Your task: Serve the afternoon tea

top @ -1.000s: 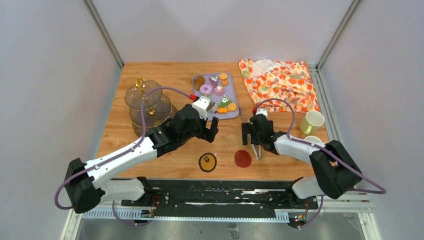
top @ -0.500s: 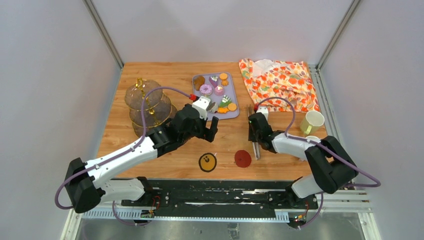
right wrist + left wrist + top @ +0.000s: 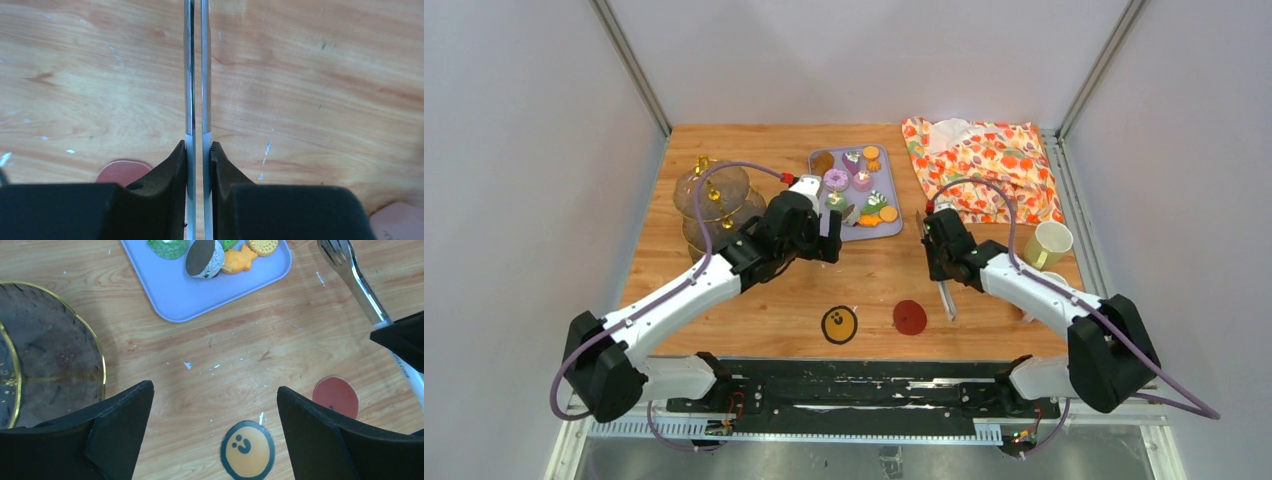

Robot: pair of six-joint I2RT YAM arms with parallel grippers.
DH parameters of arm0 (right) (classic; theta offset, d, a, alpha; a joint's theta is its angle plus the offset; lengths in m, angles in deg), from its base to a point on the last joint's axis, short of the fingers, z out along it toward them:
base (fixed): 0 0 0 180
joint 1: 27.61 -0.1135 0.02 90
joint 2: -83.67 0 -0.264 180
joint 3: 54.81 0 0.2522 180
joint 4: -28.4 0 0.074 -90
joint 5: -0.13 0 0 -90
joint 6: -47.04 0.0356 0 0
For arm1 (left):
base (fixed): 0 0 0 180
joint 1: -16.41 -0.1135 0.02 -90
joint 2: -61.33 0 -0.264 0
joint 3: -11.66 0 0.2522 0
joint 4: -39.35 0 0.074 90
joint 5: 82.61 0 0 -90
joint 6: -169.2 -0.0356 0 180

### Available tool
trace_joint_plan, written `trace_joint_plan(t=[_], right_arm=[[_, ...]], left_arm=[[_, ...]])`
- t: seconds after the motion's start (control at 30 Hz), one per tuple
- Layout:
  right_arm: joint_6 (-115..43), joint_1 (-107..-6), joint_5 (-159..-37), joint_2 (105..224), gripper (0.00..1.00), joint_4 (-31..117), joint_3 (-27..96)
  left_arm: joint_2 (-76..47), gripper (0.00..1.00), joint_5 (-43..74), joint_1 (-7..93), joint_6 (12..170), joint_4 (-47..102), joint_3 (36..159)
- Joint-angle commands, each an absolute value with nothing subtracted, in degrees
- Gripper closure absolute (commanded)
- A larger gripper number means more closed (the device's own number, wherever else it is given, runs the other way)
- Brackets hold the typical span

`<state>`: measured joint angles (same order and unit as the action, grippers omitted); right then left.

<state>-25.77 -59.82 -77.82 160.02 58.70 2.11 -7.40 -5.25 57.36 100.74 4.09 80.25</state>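
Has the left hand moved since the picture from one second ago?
Yes. In the top view the left hand has moved farther from the yellow coaster, toward the lilac tray's near left corner.

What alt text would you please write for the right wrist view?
The right gripper is shut on the metal tongs, pressing their two arms almost together, with the wooden table behind. Part of a red disc shows at lower left.

Not seeing any readable text or numbers anywhere. Only mark showing: smiley face [image 3: 241,444] sitting on round yellow coaster [image 3: 256,459].
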Motion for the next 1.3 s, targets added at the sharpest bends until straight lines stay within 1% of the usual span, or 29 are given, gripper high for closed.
trace_joint_plan(t=[0.0,0.17,0.33,0.4,0.63,0.9,1.07,1.27], right_arm=[[-31.6,-59.7,-82.3,158.5,0.95,72.2,11.7],[-33.0,-59.6,-90.9,160.3,0.89,79.5,19.6],[-32.5,-59.6,-96.9,162.8,0.85,82.6,24.3],[-32.6,-59.6,-98.1,164.0,0.83,83.3,25.6],[-32.6,-59.7,-98.5,167.0,0.82,84.7,29.1],[-32.5,-60.3,-99.6,169.2,0.78,85.0,31.3],[-32.4,-60.6,-99.4,170.0,0.73,84.8,31.8],[-32.3,-60.7,-99.4,170.0,0.71,84.3,32.0]], left_arm=[[-12.5,0.01,-5.8,56.9,106.1,1.0,84.6],[-17.2,0.01,-6.0,56.9,105.4,-1.8,89.4],[-15.1,0.01,-6.5,56.9,102.3,-3.8,93.5],[-14.9,0.01,-7.0,56.8,101.2,-6.3,97.0],[-12.2,0.02,-9.8,56.8,96.4,-13.7,106.6],[-7.4,0.02,-19.8,55.9,94.3,-22.3,115.3],[-5.2,0.02,-25.9,53.7,94.1,-27.6,120.1],[-4.8,0.02,-33.5,50.1,91.9,-31.3,123.3]])
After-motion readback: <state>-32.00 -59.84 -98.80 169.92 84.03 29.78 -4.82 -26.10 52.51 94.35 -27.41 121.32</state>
